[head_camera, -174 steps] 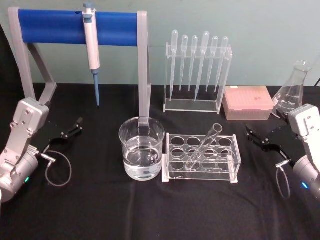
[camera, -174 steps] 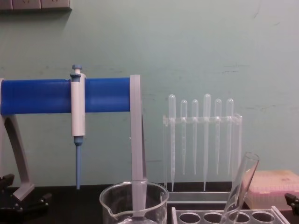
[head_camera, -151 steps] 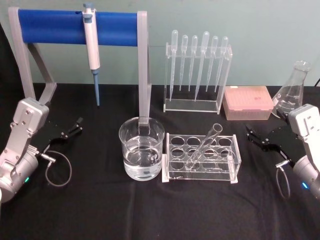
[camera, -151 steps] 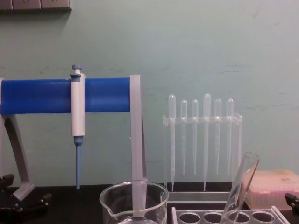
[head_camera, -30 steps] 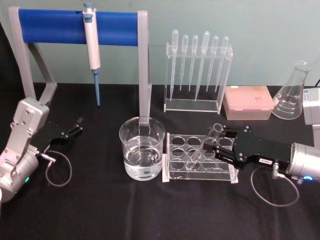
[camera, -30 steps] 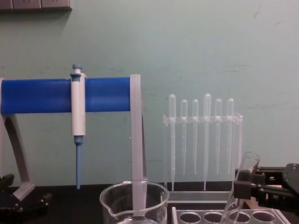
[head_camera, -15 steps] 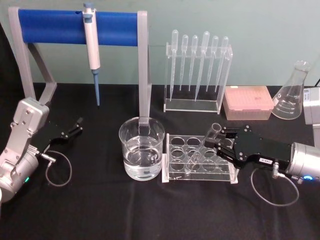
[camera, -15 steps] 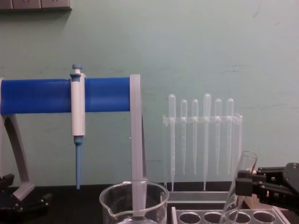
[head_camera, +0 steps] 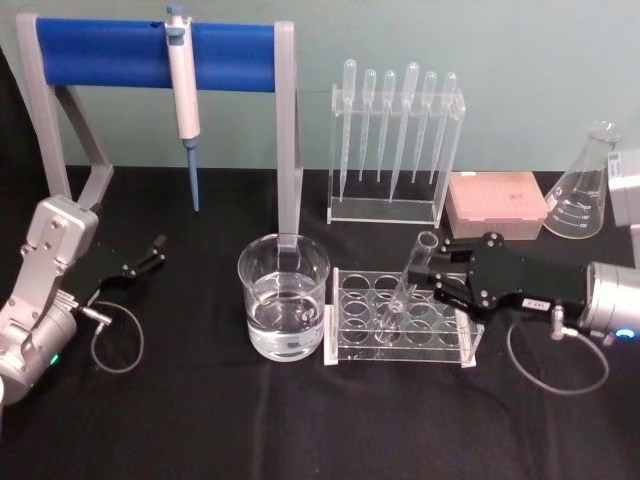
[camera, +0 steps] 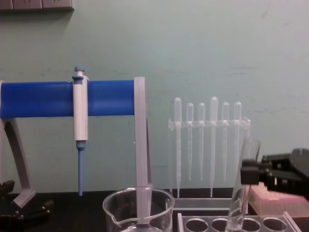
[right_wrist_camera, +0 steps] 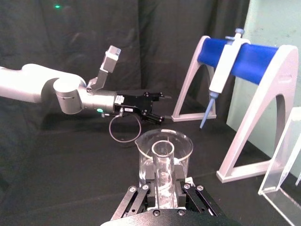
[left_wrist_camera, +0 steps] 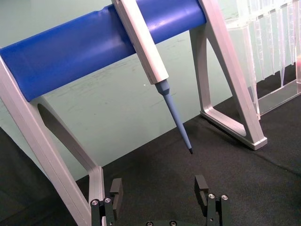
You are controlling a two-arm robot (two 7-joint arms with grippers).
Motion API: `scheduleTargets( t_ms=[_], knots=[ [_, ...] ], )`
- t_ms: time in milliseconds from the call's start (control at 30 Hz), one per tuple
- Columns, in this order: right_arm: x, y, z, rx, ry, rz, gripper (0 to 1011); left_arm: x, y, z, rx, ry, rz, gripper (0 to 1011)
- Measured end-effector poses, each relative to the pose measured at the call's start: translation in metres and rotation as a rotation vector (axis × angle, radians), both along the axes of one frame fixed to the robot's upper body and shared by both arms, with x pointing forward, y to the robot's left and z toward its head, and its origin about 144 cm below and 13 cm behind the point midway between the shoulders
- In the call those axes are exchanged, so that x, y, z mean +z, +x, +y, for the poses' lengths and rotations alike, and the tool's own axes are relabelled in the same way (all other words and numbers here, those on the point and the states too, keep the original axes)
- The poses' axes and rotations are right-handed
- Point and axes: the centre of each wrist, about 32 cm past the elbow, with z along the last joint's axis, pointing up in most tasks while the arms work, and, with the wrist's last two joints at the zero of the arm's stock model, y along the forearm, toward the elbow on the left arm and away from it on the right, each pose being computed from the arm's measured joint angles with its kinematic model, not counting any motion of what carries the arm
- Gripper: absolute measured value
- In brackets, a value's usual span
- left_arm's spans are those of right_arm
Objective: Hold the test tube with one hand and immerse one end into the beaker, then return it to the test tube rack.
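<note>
The test tube point(head_camera: 408, 282) stands nearly upright, its lower end still inside the clear rack point(head_camera: 345, 347). My right gripper point(head_camera: 432, 268) reaches in from the right and is shut on the tube's upper part. In the right wrist view the tube point(right_wrist_camera: 163, 172) sits between the fingers point(right_wrist_camera: 188, 189). The chest view shows the tube point(camera: 240, 189) and the right gripper point(camera: 247, 176) clamped on it. The beaker point(head_camera: 283, 298), partly filled with water, stands just left of the rack. My left gripper point(head_camera: 146, 257) is parked open at the far left, and its open fingers point(left_wrist_camera: 202, 184) show in the left wrist view.
A blue-barred stand point(head_camera: 110, 52) holding a pipettor point(head_camera: 182, 80) rises behind the beaker. A rack of plastic pipettes point(head_camera: 395, 130), a pink tip box point(head_camera: 497, 205) and a glass flask point(head_camera: 583, 188) line the back. Black tabletop lies free in front.
My right arm came from its parked spot at the right to the rack. Its gripper closed on the test tube and raised it, turning it more upright. The left arm stayed still.
</note>
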Motion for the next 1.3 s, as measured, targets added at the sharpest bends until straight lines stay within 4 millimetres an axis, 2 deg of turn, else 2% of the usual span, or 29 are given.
scheduleTargets(
  t_ms=[400,667,933,1300],
  knots=[
    [0.057,0.008,-0.003,0.034,-0.022,-0.03,238,0.0,0.0,0.0,0.0,0.0,0.0,1000],
    [0.083,0.012,-0.004,0.052,-0.03,-0.031,238,0.0,0.0,0.0,0.0,0.0,0.0,1000],
    [0.101,0.017,-0.005,0.062,-0.058,-0.023,238,0.0,0.0,0.0,0.0,0.0,0.0,1000],
    [0.109,0.02,-0.003,0.073,-0.08,-0.02,238,0.0,0.0,0.0,0.0,0.0,0.0,1000]
  ],
)
